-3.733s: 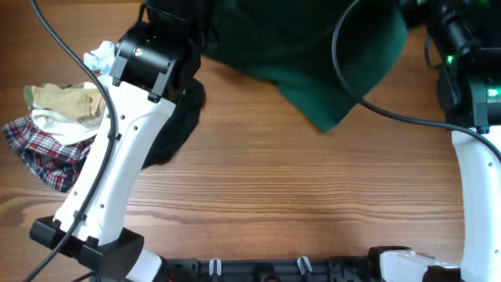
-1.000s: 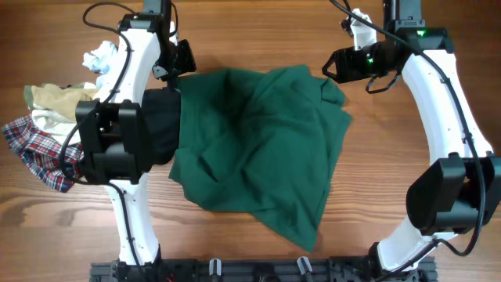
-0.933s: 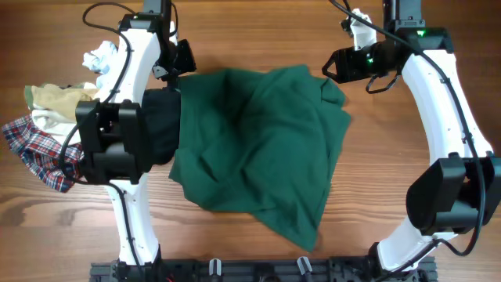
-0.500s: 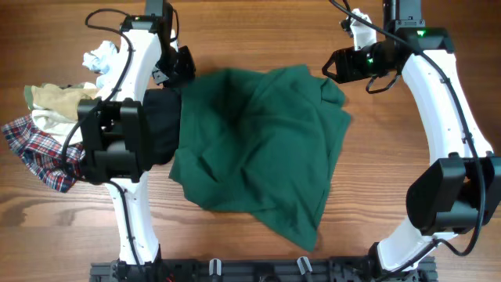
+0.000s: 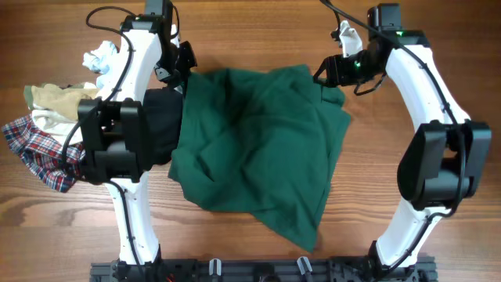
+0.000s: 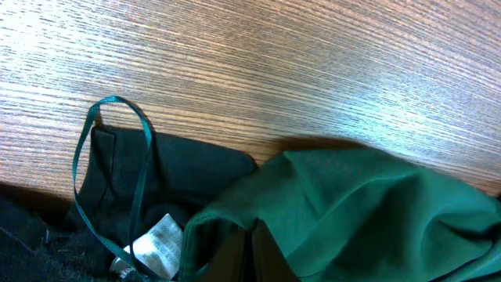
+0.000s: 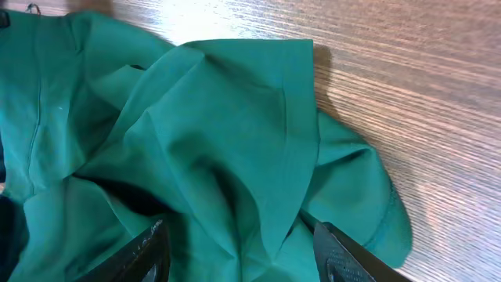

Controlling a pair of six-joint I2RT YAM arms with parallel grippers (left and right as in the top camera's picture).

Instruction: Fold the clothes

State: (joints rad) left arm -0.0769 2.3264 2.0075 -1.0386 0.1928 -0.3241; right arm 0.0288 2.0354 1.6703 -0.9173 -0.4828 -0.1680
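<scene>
Green cloth lies under my right gripper (image 7: 244,239). Its two fingers (image 7: 149,251) stand wide apart, holding nothing, over the bunched folds of the green garment (image 7: 219,133). From overhead, that gripper (image 5: 322,74) sits at the garment's 1 o'clock corner. My left gripper (image 5: 185,69) is at the 11 o'clock corner. Its wrist camera shows its two fingers closed together. That view has a fold of the green garment at 5 o'clock, beside darker fabric carrying a thin teal loop (image 6: 112,99) and a white label (image 6: 160,239). The garment lies rumpled across the middle of the wooden table (image 5: 258,23), its left edge over a black garment (image 5: 160,133). At the table's 9 o'clock sit a beige garment (image 5: 59,98), a white garment (image 5: 98,56) and a plaid garment (image 5: 35,149).
</scene>
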